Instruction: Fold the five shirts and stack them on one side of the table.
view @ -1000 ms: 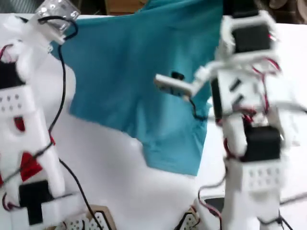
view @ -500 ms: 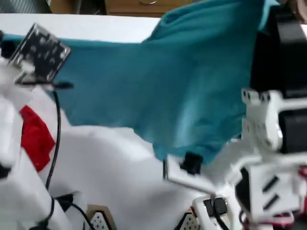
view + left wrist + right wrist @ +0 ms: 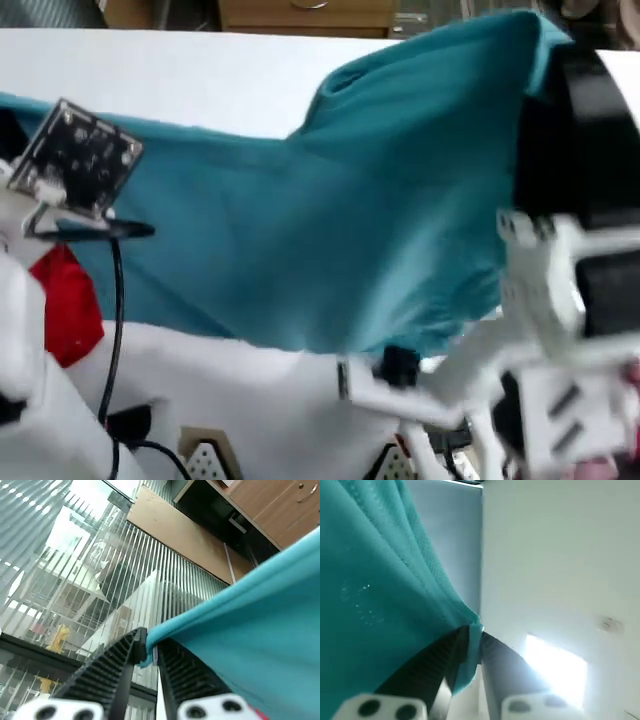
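I see the white counter (image 3: 200,70) running across the back of the high view. A wide teal fabric shirt (image 3: 350,230) is held up over it, spread between the two arms, and I can't tell whether its lower edge touches the counter. On the left wrist camera, my left pincer (image 3: 150,647) pinches an edge of the shirt between black ridged fingers (image 3: 110,670). On the right wrist camera, my right pincer (image 3: 472,640) is clamped on another bunched edge.
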